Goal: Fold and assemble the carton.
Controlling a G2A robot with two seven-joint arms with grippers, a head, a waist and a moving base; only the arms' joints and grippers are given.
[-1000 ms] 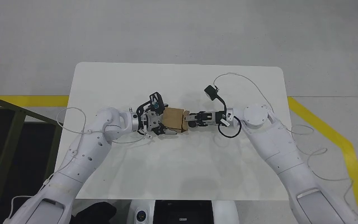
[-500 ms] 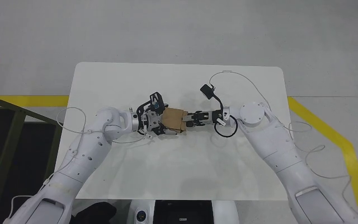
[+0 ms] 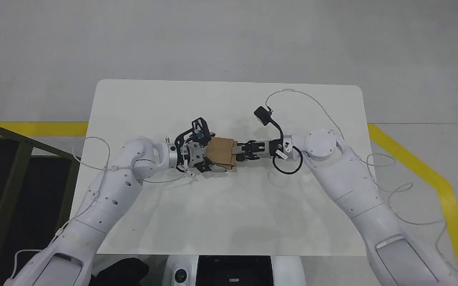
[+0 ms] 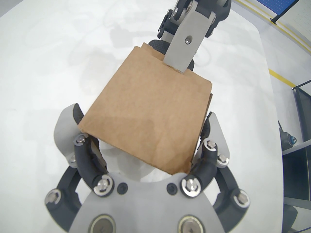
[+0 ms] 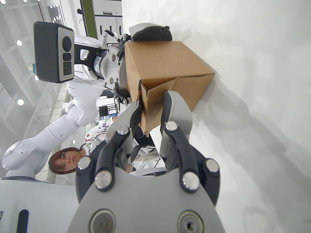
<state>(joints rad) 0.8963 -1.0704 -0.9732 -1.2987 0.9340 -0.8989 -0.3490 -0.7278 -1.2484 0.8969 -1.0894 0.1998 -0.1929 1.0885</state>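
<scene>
1. Found the carton (image 3: 222,151) already squared up into a box body, held up above the middle of the table (image 3: 236,222), between the two arms.
2. Noted the end facing the right arm not yet closed, with a flap (image 5: 155,93) standing partly out and a dark gap beside it.
3. Could not assess the opposite end, hidden behind the left gripper (image 4: 142,122).
4. Recorded the left gripper spread wide and clamped across the carton's width, one pad against each side wall.
5. Recorded the right gripper (image 5: 153,109) narrowed to a small gap, apparently pinching the loose flap's edge between its fingers.
6. Judged the work past its midpoint, with the body formed and steadied.
7. Listed as outstanding: folding in and tucking the flaps at the right arm's end, then verifying closure of the hidden end.
</scene>
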